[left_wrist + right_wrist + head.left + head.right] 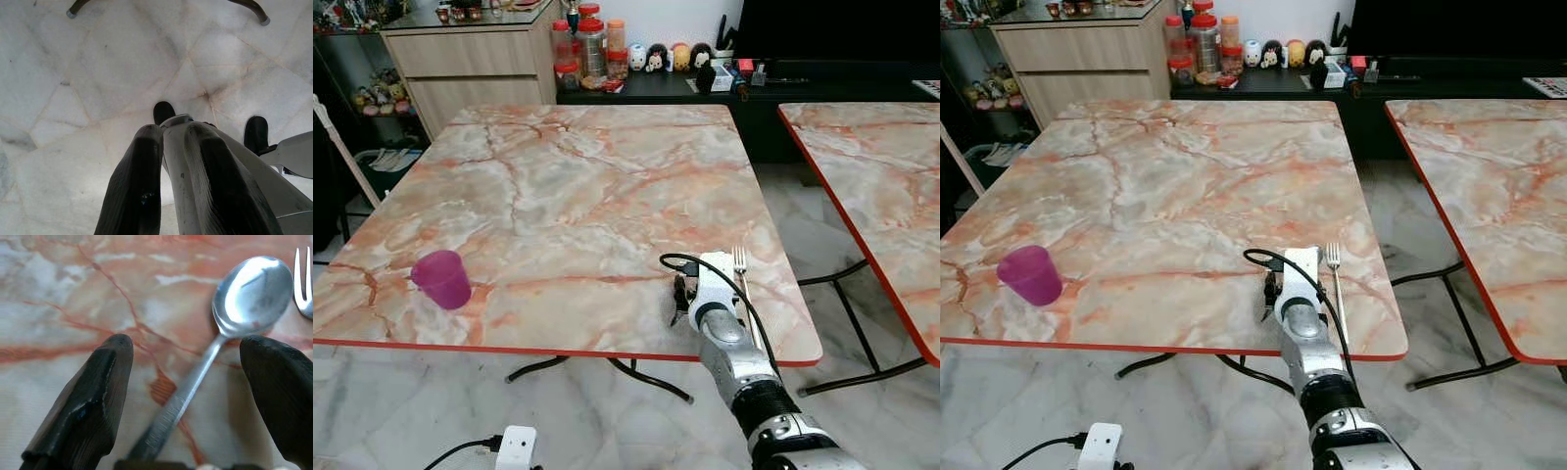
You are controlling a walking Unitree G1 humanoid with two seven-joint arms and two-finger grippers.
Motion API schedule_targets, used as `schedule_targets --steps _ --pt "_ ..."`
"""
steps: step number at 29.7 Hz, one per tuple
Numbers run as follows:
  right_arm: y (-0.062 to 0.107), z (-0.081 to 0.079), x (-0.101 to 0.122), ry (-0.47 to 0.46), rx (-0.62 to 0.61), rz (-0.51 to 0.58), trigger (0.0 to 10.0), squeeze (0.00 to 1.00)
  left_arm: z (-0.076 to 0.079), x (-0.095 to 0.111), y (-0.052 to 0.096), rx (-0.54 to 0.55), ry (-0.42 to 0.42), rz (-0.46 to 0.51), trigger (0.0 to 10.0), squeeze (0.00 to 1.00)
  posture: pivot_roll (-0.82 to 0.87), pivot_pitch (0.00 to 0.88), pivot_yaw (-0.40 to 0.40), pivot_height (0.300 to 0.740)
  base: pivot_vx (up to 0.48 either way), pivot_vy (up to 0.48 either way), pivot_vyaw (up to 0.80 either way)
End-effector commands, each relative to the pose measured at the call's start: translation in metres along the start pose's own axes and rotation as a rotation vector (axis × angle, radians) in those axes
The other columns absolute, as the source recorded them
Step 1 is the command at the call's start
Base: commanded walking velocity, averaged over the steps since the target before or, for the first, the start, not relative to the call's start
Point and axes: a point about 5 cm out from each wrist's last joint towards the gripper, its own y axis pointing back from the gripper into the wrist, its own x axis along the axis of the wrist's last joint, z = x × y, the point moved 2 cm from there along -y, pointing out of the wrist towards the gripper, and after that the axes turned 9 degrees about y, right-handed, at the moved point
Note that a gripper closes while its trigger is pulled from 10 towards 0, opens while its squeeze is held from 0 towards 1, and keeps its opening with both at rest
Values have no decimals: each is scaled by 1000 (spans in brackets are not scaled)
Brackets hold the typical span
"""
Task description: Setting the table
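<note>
Right gripper (186, 382) is positioned low over the near right corner of the marble table (568, 196), its two black fingers (93, 401) spread wide apart and closed on nothing. Beyond that opening statement, items are recorded from largest to smallest.

The marble table, edged in red, is seen on a pale stone floor (73, 98); a second table (881, 186) of the same finish stands apart to the right. A wooden sideboard (470, 64) and a dark low unit bearing jars (592, 49) are noted behind.

The right arm (734, 352) is extended over the table's front edge. The left gripper (181, 181) is seen hanging above the floor with its fingers drawn close together.

A purple cup (441, 278) stands upright near the table's front left corner.

A fork (741, 279) lies just right of the right gripper, tines away from the robot.

A spoon (234, 333) lies on the marble between the open fingers, bowl up, beside the fork.
</note>
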Motion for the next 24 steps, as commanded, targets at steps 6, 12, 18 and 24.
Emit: schedule_targets --steps 6,12,18,24 --pt "-1 -6 -1 -2 1 -14 10000 0 -2 -4 1 -4 0 -20 10000 0 46 0 12 740 0 0 0" --pt "-1 1 -4 -15 -51 -29 10000 0 -2 -4 1 -8 4 -21 10000 0 42 2 15 740 0 0 0" --pt "-1 6 -9 -29 -76 -47 10000 0 -2 -5 1 -11 2 -24 10000 0 39 10 18 740 0 0 0" --pt "0 4 -14 -45 -64 -70 10000 0 -2 -6 1 -13 5 -26 10000 0 40 13 19 740 0 0 0"
